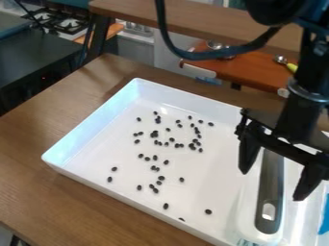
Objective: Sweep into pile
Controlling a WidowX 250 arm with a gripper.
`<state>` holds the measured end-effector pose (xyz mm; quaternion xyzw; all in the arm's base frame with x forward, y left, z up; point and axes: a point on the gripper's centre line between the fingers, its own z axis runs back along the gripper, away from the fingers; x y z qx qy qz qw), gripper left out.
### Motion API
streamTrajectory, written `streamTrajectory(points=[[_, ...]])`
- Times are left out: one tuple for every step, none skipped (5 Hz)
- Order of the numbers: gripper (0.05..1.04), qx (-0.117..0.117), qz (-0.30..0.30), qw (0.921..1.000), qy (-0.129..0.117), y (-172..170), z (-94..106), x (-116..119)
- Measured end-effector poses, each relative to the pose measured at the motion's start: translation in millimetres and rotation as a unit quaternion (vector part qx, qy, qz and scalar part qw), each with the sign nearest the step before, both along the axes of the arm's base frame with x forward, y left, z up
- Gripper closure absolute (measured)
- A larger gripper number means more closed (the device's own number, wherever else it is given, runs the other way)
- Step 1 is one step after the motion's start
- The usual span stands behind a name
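Small black beans (155, 134) lie scattered over the floor of a white tray (96, 126), thickest around the middle with looser ones toward the front edge. At the tray's right side lies a white tool with a grey handle (271, 192). My gripper (273, 185) hangs over that handle with its fingers open, one on each side of it in this view. Whether the fingers touch the handle cannot be told. Part of the tool is hidden behind the gripper.
A brown wooden table (38, 192) carries the tray. Something blue (324, 218) shows at the right edge. Behind stand a wooden shelf (193, 17), an orange-brown surface (257, 72) with metal utensils, and a stove (64, 21) at the upper left.
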<state>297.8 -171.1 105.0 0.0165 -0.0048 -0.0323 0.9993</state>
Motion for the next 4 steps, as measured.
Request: streamTrajectory(points=[[0.082, -0.009, 0.021, 0.9997, -0.007, 10.1, -3.3, 8.2], [0.082, -0.014, 0.026, 0.9995, -0.012, 10.7, -4.0, 10.6], [0.111, -0.02, 0.032, 0.9992, -0.011, 13.5, -7.6, 11.1], [0.401, -0.022, 0.033, 0.9992, -0.006, 14.7, -12.7, 8.5]])
